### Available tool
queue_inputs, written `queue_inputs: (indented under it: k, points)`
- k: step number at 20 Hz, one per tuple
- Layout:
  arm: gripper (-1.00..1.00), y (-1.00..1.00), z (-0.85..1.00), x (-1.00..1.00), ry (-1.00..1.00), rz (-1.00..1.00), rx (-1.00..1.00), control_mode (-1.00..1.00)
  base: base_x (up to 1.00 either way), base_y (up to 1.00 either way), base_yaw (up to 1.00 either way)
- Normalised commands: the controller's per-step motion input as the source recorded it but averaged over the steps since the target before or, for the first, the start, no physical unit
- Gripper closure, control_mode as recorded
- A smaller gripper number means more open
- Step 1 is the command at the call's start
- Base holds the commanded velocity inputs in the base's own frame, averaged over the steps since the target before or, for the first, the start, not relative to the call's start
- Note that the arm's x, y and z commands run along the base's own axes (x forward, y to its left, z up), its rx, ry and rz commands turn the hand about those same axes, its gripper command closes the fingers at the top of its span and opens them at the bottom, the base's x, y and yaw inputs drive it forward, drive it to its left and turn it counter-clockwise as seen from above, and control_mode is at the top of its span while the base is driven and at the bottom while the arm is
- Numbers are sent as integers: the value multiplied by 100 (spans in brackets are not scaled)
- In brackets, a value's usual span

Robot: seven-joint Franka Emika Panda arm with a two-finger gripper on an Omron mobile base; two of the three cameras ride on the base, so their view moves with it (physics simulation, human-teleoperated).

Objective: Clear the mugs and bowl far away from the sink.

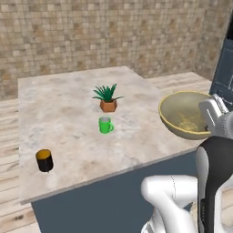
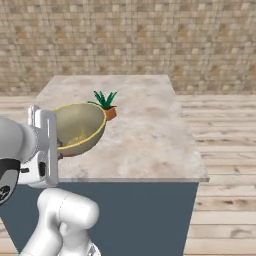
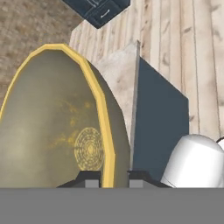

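Note:
The wide olive-tan bowl (image 1: pixel 182 113) with a yellow rim hangs tilted above the near right part of the marble counter (image 1: pixel 68 113). My gripper (image 3: pixel 114 177) is shut on its rim, one fingertip inside the bowl (image 3: pixel 52 127) and one outside. From the right base view the bowl (image 2: pixel 80 127) sits just ahead of my hand. The green mug (image 1: pixel 105 125) stands upright mid-counter. The black mug (image 1: pixel 44 160) with an orange inside stands near the front left corner. The sink is out of view.
A potted green plant (image 1: pixel 108 98) in a terracotta pot stands just behind the green mug, also the plant (image 2: pixel 106 105) behind the bowl. A dark cabinet (image 1: pixel 225 68) rises at the far right. Wooden floor surrounds the island; a tiled wall lies behind.

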Motion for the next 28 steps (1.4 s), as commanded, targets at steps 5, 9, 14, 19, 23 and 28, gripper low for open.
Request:
queue_inputs:
  k: [5, 9, 14, 19, 23, 28]
  points:
    - [100, 0, 0, 0, 0, 0, 0, 100, 60, -19, 44]
    - [100, 0, 0, 0, 0, 0, 0, 100, 79, -70, 25]
    - [100, 0, 0, 0, 0, 0, 0, 100, 88, -75, -6]
    - [100, 0, 0, 0, 0, 0, 0, 100, 69, -67, -36]
    - [100, 0, 0, 0, 0, 0, 0, 100, 54, -46, -58]
    - [100, 0, 0, 0, 0, 0, 0, 100, 33, -29, -72]
